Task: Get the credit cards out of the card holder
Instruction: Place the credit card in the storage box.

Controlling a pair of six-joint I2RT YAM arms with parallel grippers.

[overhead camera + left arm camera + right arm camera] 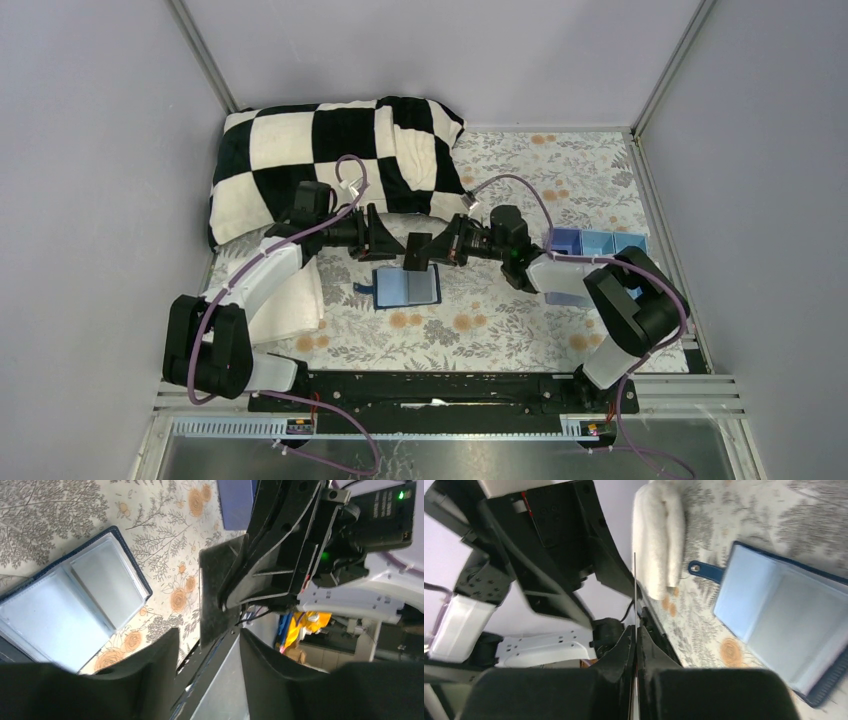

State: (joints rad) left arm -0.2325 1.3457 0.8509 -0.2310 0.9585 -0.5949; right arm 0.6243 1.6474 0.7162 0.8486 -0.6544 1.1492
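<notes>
Two risks sit right at the jaws. Your right gripper [635,635] is clamped flat on a thin dark card [217,595]. It grips the card by one side only, so much of it sticks out past the fingertips. Your left gripper [210,652] stands partly open and holds nothing. Its fingers sit either side of the card's free corner, not touching it as far as I can tell.

If you swing the right arm away with the left jaws this close, the card could clip a left finger and twist out of that narrow pinch. If you loosen the right jaws here, the card simply drops.

Just below both jaws lies the card holder [75,605], open flat on the table with its slots up. A falling card may land on it or skid off. I cannot tell whether more cards sit in its slots, so do not count the job finished.

Farther out, on the left jaws' side, lies a folded towel [659,540]. A loose card sliding against it would be awkward to pinch again.
</notes>
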